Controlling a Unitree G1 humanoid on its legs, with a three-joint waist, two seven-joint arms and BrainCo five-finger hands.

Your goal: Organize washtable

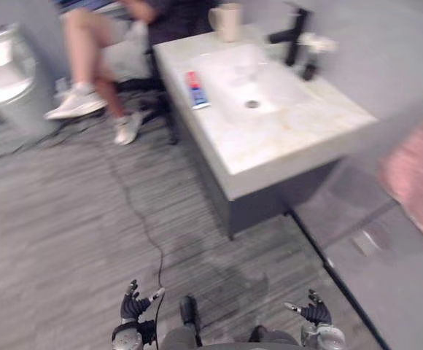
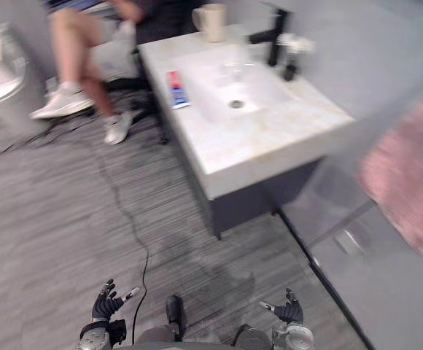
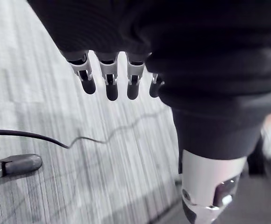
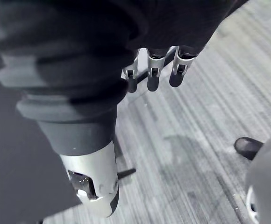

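Nearest, low at near edge of eye views: left hand (image 1: pixel 133 306) and right hand (image 1: pixel 315 313), level w/ each other, both over grey striped floor (image 1: pixel 66 219), well apart from each other and well short of washtable. Left wrist view: fingers (image 3: pixel 111 79) hanging straight and relaxed, thumb (image 3: pixel 18 164) off to 1 side, nothing held, floor past them. Right wrist view: same, fingers (image 4: pixel 153 70) loose and uncurled, nothing in grasp, floor below. No contact btwn the 2 hands and anything on washtable.

Farther off, centre-right: washtable (image 1: pixel 292 138), pale marbled top w/ faint tan veins, on dark cabinet (image 1: pixel 262 204), set along grey wall on robot's right. White basin (image 1: pixel 233 73) sunk in top, round drain (image 1: pixel 252 104) at its middle. Black faucet (image 1: pixel 293 35) at wall side, spout reaching over basin. Just beside faucet, toward near end: small dark bottle (image 1: pixel 311 70) w/ sth white (image 1: pixel 321 42) above it, too blurred to ID. Red-and-blue tube (image 1: pixel 196 90) lying flat on top's left strip, just beside basin, lengthwise along edge, red part toward far end. Beige cup (image 1: pixel 228 20) upright at far end of top, handle to left, apart from tube and faucet.

Right edge of view: pink fuzzy cloth (image 1: pixel 419 175), blurred, against wall; can't tell what holds it up. Far left: silver bin (image 1: pixel 7 80) on floor. Beyond washtable's far-left corner: person seated, bare legs (image 1: pixel 87 44) crossed, white shoes (image 1: pixel 73 104) on floor, dark chair base (image 1: pixel 149 87) behind them.
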